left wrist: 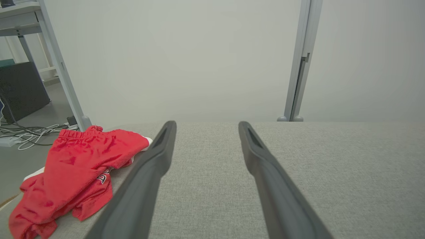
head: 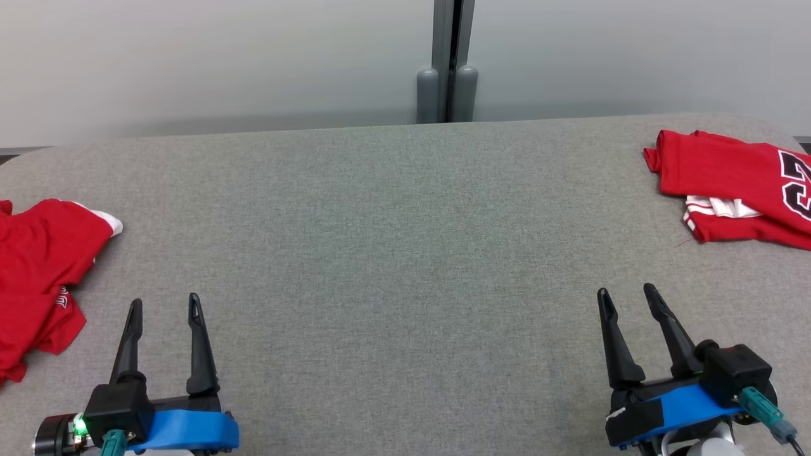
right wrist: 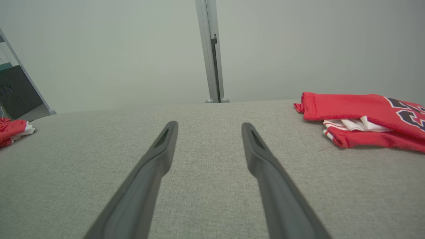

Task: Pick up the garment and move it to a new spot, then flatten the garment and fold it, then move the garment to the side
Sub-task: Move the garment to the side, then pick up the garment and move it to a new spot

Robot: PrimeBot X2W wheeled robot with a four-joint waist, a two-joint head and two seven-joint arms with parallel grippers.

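Grey fabric table (head: 405,221), pale wall panels (head: 222,57), metal post (head: 447,63), floor cables (left wrist: 30,132), dark cabinet (left wrist: 20,89)

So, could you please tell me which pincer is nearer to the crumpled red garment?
Left. The left pincer sits open just right of the crumpled red garment, apart from it; the right pincer is far across the table, by the folded red jersey.

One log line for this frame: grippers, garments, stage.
left gripper: open, empty | right gripper: open, empty | crumpled red shorts: left edge of table | folded red jersey: far right | stage: pickup not begun
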